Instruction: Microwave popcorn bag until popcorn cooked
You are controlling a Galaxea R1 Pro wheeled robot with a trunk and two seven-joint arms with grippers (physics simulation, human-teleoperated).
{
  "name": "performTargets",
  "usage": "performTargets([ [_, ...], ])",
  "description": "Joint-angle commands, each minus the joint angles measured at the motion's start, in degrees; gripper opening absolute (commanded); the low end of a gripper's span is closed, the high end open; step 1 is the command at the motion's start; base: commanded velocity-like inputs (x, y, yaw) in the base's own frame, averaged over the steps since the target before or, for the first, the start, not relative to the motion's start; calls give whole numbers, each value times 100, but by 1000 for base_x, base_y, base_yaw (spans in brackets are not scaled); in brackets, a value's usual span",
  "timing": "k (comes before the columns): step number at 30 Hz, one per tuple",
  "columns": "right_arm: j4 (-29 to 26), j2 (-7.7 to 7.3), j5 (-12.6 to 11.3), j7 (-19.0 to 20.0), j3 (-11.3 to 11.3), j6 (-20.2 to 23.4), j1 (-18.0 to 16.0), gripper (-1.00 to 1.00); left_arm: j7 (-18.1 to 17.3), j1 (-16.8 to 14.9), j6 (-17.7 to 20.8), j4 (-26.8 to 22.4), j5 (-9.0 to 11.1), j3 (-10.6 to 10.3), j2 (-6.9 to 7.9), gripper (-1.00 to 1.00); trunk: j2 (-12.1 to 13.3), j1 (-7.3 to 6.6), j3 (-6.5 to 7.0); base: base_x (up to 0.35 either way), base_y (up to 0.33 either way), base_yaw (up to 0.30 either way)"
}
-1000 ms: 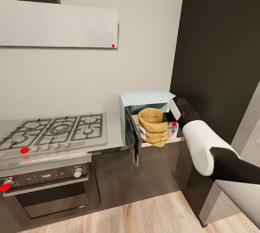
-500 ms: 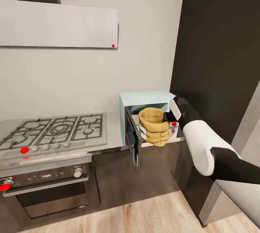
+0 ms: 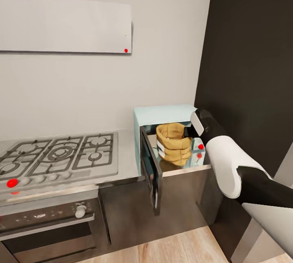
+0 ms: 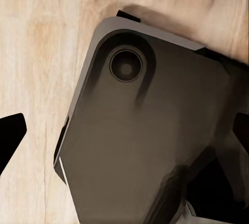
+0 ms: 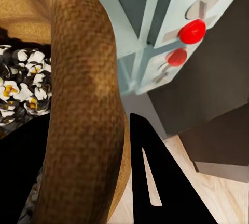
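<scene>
Since the frame 0.5 s ago the whole head view has shifted: the hob and oven sit lower and further left and the hood edge has slid, so the camera has moved, not the kitchen. Against that shift, the popcorn bag now sits a little deeper in the microwave opening, right of centre in the frame, where before its base hung over the front lip.

The right gripper holds the bag by its rolled rim at the bag's right side. In the right wrist view, 1 dark finger lies outside the rim and the other shows as a dark mass inside the sack, so the jaws are pinched on the cloth. The same view shows the popcorn inside the sack as whitish bits with yellow centres.

The microwave door stands wide open, swung toward the camera, below centre.

The left gripper's state I cannot tell; the left wrist view shows a dark robot part over the wood floor.

Judged from this, the pick-up from the countertop is done and the insertion is nearly done. Left: release the bag, withdraw, shut the door, and start heating with the knobs.
</scene>
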Motion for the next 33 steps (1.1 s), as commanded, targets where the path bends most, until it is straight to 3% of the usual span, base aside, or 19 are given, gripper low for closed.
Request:
performTargets([
  [1, -6, 6, -58, -57, -27, 6, -4, -100, -9, 1, -7, -5, 29, 2, 0, 100, -3, 3, -6, 206, 0, 0],
  [11, 0, 14, -130, -44, -27, 6, -4, -100, -18, 3, -6, -9, 35, 3, 0, 100, -3, 3, -6, 70, 0, 0],
  [21, 2, 23, -154, -38, -27, 6, -4, -100, -18, 4, -6, -8, 36, 2, 0, 100, -3, 3, -6, 265, 0, 0],
  [33, 9, 32, -148, -38, -27, 6, -4, -100, -18, 1, -6, -9, 36, 2, 0, 100, -3, 3, -6, 12, 11, 0],
])
